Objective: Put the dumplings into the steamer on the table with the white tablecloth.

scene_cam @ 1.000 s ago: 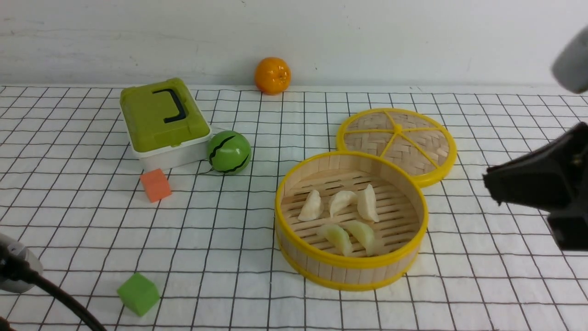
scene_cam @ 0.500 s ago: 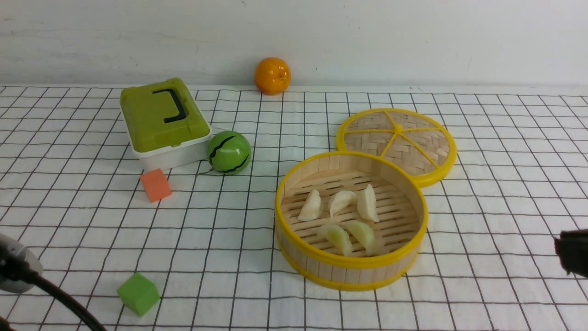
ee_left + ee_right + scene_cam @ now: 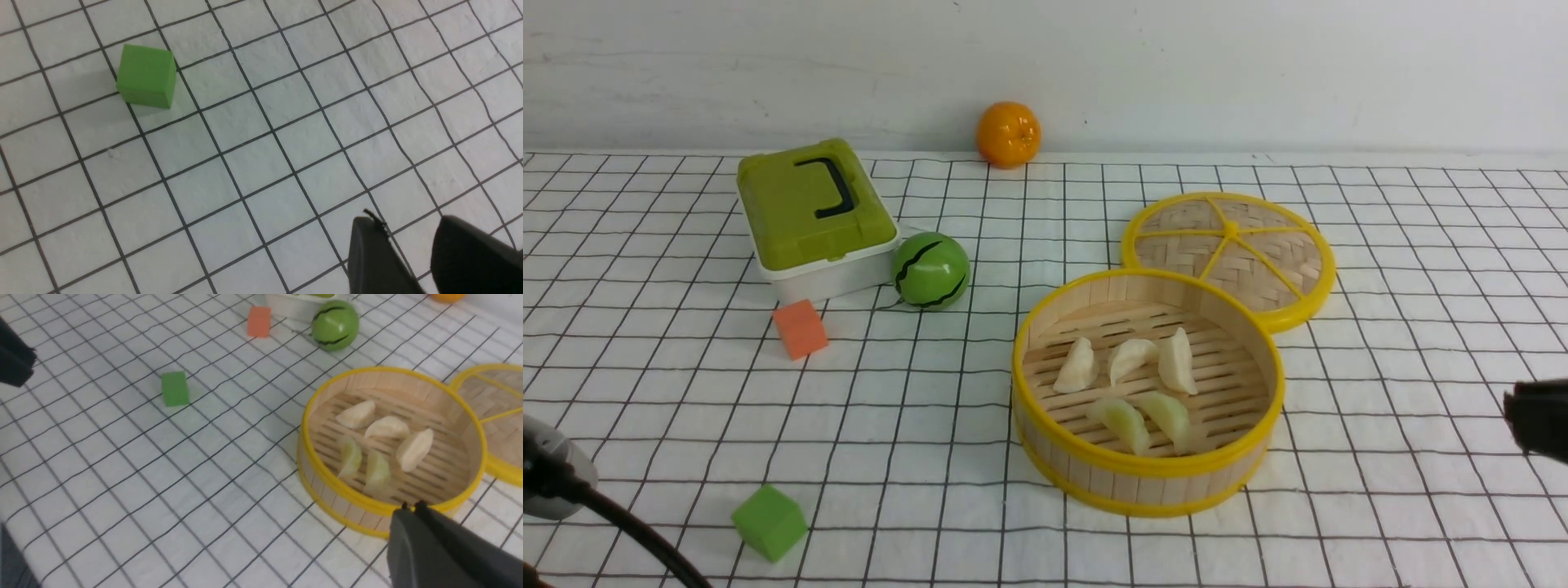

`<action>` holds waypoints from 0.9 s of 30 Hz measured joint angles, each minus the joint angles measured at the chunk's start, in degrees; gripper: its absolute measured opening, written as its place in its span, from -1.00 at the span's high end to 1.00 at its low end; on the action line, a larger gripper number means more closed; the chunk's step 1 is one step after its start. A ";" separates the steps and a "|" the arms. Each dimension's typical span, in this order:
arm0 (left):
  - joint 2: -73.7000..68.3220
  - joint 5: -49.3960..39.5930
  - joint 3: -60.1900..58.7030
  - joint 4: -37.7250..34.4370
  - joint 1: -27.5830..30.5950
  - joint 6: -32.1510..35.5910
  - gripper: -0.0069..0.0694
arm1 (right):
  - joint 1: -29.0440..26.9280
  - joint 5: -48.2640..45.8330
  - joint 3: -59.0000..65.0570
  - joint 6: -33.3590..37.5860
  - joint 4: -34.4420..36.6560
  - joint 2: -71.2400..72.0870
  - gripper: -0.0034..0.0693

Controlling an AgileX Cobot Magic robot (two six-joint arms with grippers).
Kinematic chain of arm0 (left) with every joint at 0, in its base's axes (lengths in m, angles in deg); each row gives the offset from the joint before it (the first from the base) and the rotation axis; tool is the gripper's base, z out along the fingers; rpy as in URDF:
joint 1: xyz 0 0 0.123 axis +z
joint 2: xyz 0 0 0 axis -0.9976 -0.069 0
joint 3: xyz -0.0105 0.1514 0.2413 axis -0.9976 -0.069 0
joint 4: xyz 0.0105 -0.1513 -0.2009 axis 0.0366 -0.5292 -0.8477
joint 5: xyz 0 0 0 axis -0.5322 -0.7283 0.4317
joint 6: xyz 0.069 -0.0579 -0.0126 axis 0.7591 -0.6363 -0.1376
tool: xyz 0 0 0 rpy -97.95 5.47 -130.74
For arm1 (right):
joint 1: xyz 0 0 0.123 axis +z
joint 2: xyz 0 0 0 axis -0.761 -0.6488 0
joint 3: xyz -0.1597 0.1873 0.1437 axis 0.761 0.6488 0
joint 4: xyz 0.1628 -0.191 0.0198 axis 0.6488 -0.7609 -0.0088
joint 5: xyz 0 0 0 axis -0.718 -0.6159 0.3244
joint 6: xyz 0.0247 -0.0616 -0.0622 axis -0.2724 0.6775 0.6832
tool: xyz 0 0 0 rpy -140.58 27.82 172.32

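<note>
The 5 dumplings [image 3: 1129,359] lie inside the steamer [image 3: 1147,472], 3 cream-white along its far side and 2 yellow-green along its near side. The steamer sits uncovered on the white tablecloth [image 3: 1380,245], right of the middle of the table [image 3: 645,392] and closer to its near edge. A woven lid [image 3: 1229,245] lies flat against the steamer's far right rim.

Toward the far left corner stands a green lidded box [image 3: 813,208], with a green ball [image 3: 929,269] just beside it and an orange cube [image 3: 800,328] in front. An orange [image 3: 1008,133] rests at the far edge.

The right gripper [image 3: 410,506] is at the right edge, apart from the steamer, its fingers pressed together on nothing. The left gripper [image 3: 406,220] hangs over the near left corner, fingers parted with only bare cloth between them. A green cube [image 3: 147,75] lies apart from it.
</note>
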 joint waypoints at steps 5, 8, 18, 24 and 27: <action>0.00 0.00 0.00 0.00 0.00 0.00 0.22 | -2.34 12.50 6.34 -4.29 -2.61 4.76 0.97; 0.00 0.00 0.00 0.00 0.00 0.00 0.22 | -5.99 21.89 14.54 -10.82 -6.68 10.33 0.97; 0.00 0.00 0.00 0.00 0.00 0.00 0.20 | -21.34 31.43 38.14 -29.64 -21.50 29.42 0.97; 0.00 0.00 0.00 0.00 0.00 0.00 0.20 | -28.33 28.22 48.41 -34.76 -24.19 38.10 0.97; 0.00 0.00 0.00 0.00 0.00 0.00 0.20 | -29.29 27.66 51.29 -34.83 -24.38 38.87 0.97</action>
